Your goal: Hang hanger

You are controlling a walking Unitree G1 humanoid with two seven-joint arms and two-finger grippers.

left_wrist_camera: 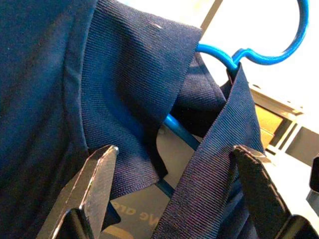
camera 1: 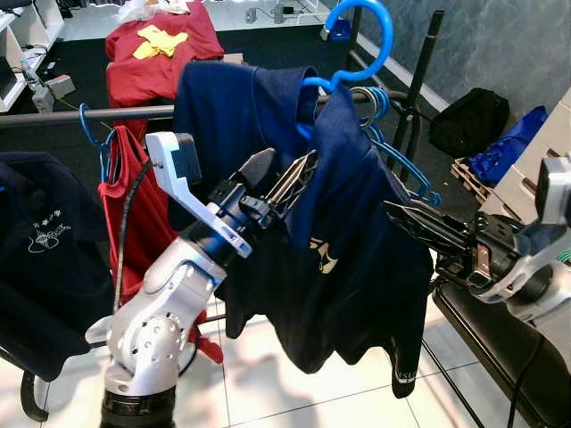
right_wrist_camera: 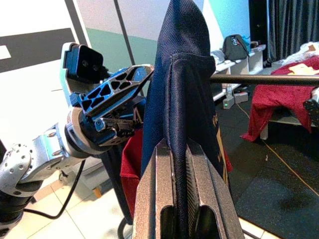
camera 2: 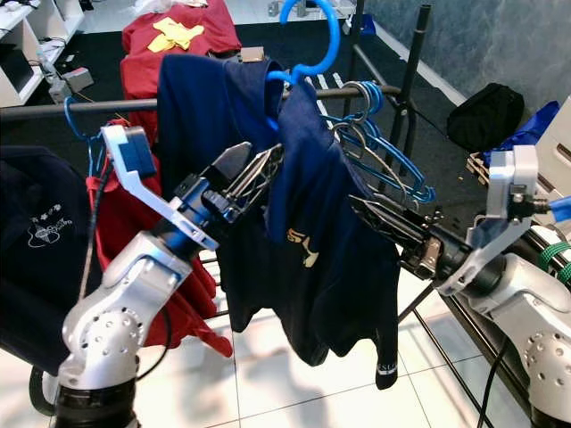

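Left gripper (camera 1: 287,181): fingers spread, at the collar of the navy shirt (camera 1: 357,250), which sits on the blue hanger (camera 1: 370,45). The hanger's hook stands above the rail (camera 1: 89,114), at 12 o'clock from the collar. Right gripper (right_wrist_camera: 180,199), at 3 o'clock of the shirt: fingers pressed together, pinching its edge.

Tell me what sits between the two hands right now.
The navy polo shirt on its blue hanger hangs between the left hand and the right hand, which pinches its side; the right wrist view shows this best.
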